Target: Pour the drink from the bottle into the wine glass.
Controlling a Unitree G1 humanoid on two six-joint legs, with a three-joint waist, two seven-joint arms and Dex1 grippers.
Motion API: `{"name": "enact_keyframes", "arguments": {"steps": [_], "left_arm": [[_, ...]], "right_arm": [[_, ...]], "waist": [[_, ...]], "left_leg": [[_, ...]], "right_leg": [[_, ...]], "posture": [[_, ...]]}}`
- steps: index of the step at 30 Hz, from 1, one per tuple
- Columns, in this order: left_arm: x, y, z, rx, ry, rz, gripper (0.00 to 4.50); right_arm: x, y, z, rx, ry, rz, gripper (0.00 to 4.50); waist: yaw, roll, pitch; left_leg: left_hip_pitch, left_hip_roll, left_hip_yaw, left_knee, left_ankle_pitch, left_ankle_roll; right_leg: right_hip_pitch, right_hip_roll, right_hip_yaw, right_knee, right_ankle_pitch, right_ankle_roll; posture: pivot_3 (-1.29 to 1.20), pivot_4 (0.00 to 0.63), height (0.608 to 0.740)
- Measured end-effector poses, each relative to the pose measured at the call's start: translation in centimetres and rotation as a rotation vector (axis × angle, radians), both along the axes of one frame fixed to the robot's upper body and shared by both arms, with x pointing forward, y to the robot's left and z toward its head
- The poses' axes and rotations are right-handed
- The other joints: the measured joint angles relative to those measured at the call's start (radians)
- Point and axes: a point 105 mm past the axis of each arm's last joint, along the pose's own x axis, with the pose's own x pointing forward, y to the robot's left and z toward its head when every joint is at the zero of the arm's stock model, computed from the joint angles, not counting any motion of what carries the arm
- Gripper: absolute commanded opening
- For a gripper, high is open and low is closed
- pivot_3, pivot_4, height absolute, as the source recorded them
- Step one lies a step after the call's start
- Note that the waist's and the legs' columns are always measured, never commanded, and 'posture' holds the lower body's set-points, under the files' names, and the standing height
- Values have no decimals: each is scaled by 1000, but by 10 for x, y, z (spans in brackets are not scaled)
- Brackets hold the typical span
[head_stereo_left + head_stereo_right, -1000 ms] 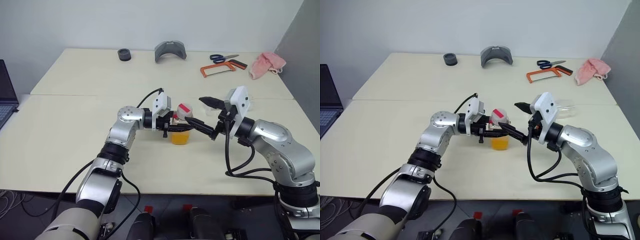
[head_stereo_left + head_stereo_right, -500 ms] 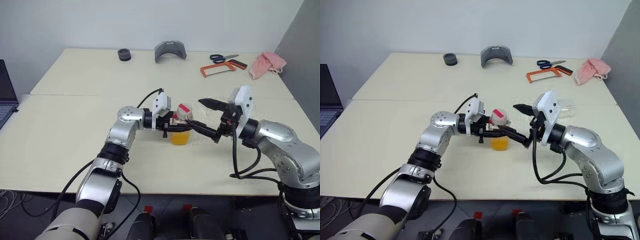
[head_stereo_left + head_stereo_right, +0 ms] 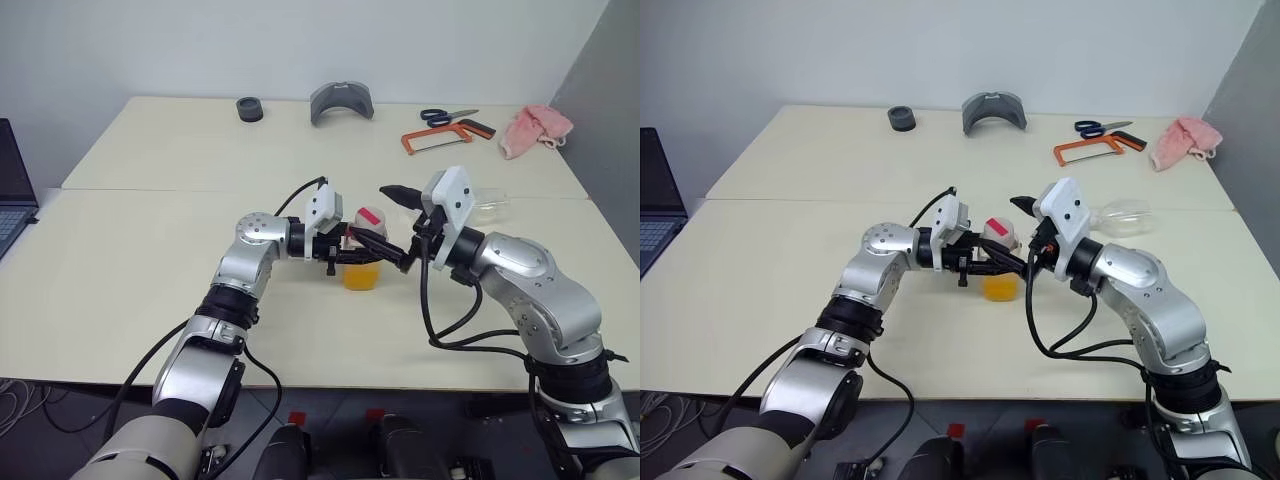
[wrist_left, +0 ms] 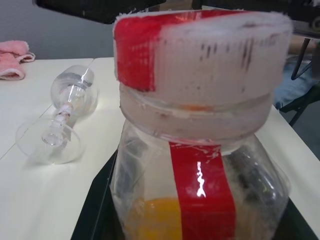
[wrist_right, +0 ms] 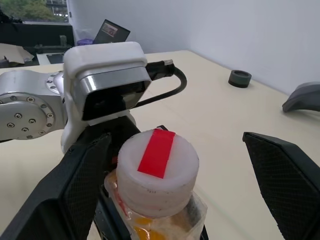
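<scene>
The bottle [image 3: 361,262] stands upright at the table's middle, clear with a red label strip [image 4: 202,192] and a white cap [image 5: 157,170] with red tape. The orange drink [image 3: 360,276] fills its lower part. My left gripper [image 3: 352,258] is shut on the bottle's body from the left. My right gripper [image 3: 381,218] is open, with one finger [image 5: 75,190] on each side of the cap, not touching it. The wine glass [image 3: 487,207] lies on its side on the table behind my right arm, its foot [image 4: 50,145] facing the bottle.
Along the far edge lie a black ring [image 3: 248,108], a grey curved piece [image 3: 340,101], blue scissors [image 3: 447,115], an orange hacksaw [image 3: 447,135] and a pink cloth [image 3: 534,128]. A laptop [image 3: 10,190] sits at the far left edge.
My right gripper has moved left to the bottle, still open, and now straddles the cap. The left gripper and the bottle have stayed put.
</scene>
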Motion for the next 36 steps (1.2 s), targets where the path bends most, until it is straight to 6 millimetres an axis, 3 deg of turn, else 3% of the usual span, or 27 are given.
{"name": "enact_keyframes", "arguments": {"steps": [36], "left_arm": [[1,1,0,2,-1,6,1688]], "right_arm": [[-7,-13,-3,34,73,40,4500]], "waist": [[0,0,0]], "left_leg": [[0,0,0,0,0,0]], "right_leg": [[0,0,0,0,0,0]], "posture": [[0,150,740]]}}
